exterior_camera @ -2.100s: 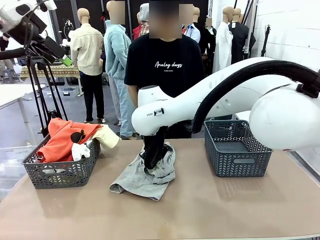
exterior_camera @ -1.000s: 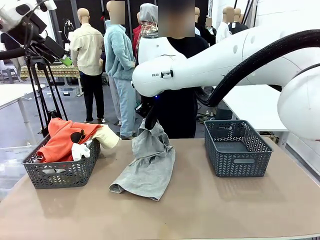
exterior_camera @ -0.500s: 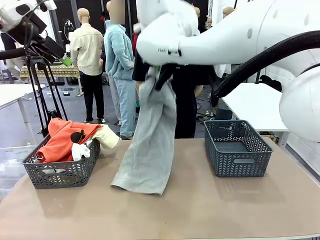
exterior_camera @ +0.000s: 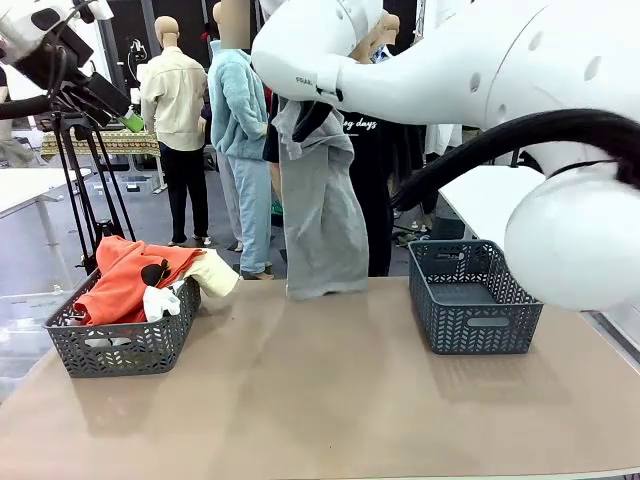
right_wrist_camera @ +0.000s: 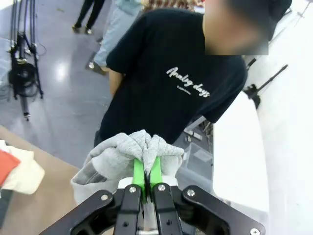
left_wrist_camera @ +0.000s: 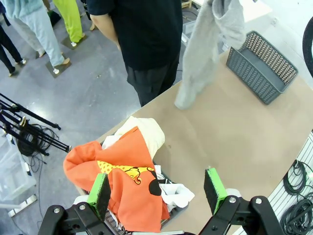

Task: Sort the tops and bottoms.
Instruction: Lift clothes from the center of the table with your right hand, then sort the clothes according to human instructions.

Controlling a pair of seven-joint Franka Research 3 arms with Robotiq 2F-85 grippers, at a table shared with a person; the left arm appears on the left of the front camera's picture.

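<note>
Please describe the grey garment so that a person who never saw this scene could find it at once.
Start at the brown table with a grey basket at each end. Above its far middle, the right tool is shut on the bunched top of the grey garment, which hangs down long. Unlike the orange and cream tops piled in the left basket, it is plain grey and lifted.

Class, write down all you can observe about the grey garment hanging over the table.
The grey garment looks like soft, plain jersey cloth. It hangs long and bunched at the top, where the right end effector is shut on a fold. Its lower edge is level with the table's far edge, between the two baskets; contact there is unclear.
</note>
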